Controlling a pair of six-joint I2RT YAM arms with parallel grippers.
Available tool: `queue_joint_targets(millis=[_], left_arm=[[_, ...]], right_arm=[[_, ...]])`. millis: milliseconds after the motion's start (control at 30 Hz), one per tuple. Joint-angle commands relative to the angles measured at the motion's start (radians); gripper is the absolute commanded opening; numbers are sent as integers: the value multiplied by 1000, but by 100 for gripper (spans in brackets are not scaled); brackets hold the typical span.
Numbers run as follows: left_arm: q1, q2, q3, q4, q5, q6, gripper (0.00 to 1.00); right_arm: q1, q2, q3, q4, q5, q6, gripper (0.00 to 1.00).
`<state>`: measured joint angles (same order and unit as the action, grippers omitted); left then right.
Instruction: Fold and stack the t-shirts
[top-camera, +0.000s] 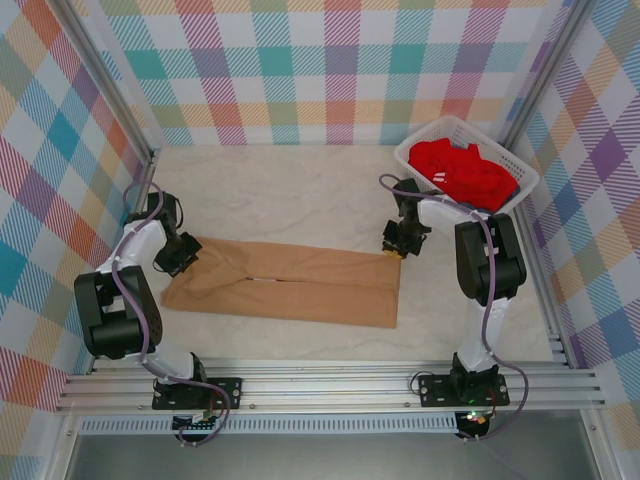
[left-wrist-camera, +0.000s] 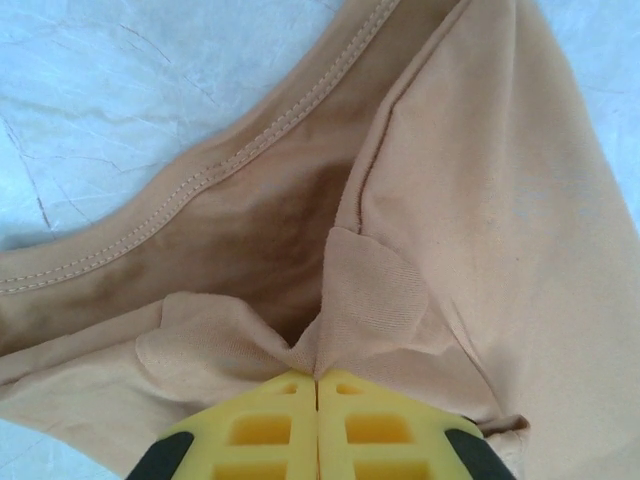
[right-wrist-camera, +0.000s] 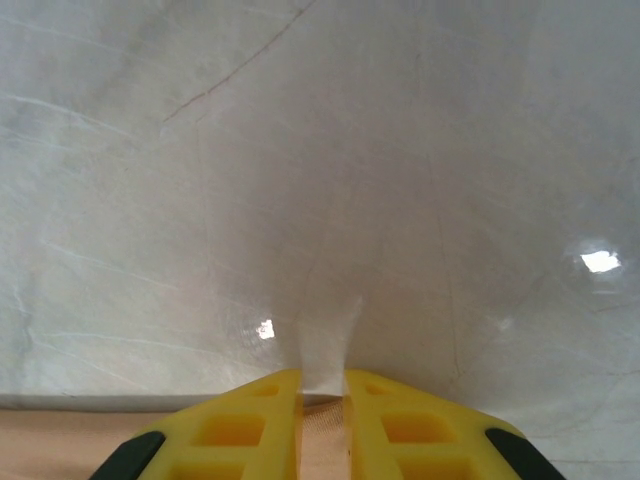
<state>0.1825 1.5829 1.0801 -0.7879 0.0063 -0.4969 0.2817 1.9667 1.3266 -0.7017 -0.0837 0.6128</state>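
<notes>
The tan-orange t-shirt (top-camera: 300, 285) lies folded into a long band across the middle of the table. My left gripper (top-camera: 185, 262) is at its left end. In the left wrist view the yellow fingers (left-wrist-camera: 250, 430) are shut on a pinched bunch of the tan-orange t-shirt (left-wrist-camera: 520, 200), beside a stitched hem. My right gripper (top-camera: 392, 245) sits at the band's far right corner. There its fingers (right-wrist-camera: 240, 430) stand a narrow gap apart with the edge of the tan-orange t-shirt (right-wrist-camera: 322, 435) between them. The red t-shirt (top-camera: 460, 170) lies crumpled in the basket.
The white lattice basket (top-camera: 428, 133) stands at the back right, close behind my right arm. Pale marble tabletop (top-camera: 290, 195) stretches beyond the shirt. Plaid walls enclose three sides, and an aluminium rail (top-camera: 330, 385) runs along the near edge.
</notes>
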Motion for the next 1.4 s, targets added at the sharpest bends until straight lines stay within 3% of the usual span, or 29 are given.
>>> queue_joint_targets(millis=[0, 333, 1367], left_arm=[[-8, 50, 4, -49, -10, 28, 9], [-9, 127, -2, -3, 4, 32, 13], [-59, 87, 81, -65, 16, 9, 17]], right_arm=[[-4, 11, 28, -29, -8, 1, 18], [-4, 8, 25, -32, -8, -3, 18], [-4, 18, 31, -30, -7, -1, 18]])
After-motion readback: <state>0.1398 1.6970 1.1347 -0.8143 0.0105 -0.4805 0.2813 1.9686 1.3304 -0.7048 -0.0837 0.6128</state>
